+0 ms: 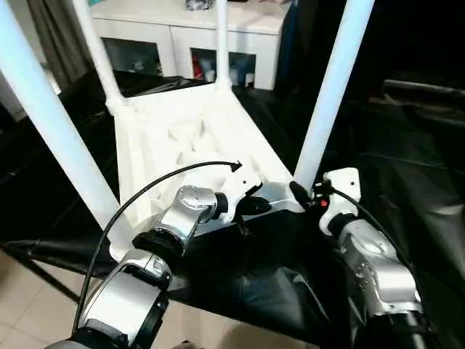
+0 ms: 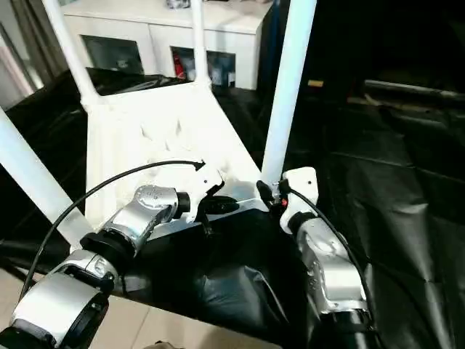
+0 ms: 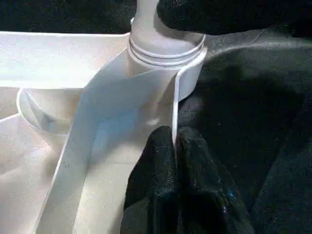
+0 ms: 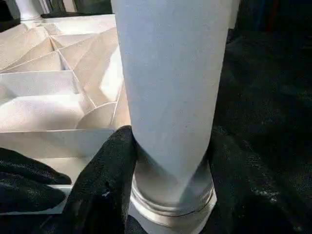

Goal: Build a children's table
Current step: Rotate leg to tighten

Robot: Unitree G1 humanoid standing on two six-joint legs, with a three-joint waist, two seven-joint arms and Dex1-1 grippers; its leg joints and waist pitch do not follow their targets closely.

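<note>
The left gripper [image 3: 175, 146] is pinched tight on the thin side rim of the children's table [image 1: 196, 138], its two black fingers [image 3: 153, 170] pressed together with the white wall edge between them. The right gripper [image 4: 168, 161] clasps the base of the near right leg [image 1: 330, 94], one black finger [image 4: 105, 180] on each side of the tube, just above the ringed collar where the leg enters its corner socket [image 3: 165, 53].

The table lies upside down on the large black-draped table [image 1: 407, 160], ribbed underside up, all four legs standing upward. It stretches away from both grippers: the ribbed cells begin just beyond the left gripper's fingertips, and the two far legs [image 1: 221, 43] rise well beyond them. The near left leg [image 1: 51, 123] stands off to the left gripper's outer side, beside the silver left forearm [image 1: 182, 218].

The two grippers sit close together at the same near corner, the rim wall between them. A black cable [image 1: 145, 193] arcs over the left wrist. Crumpled black cloth bunches just under and behind both grippers. Far beyond the table stands a white cabinet [image 1: 182, 36] with glass doors.
</note>
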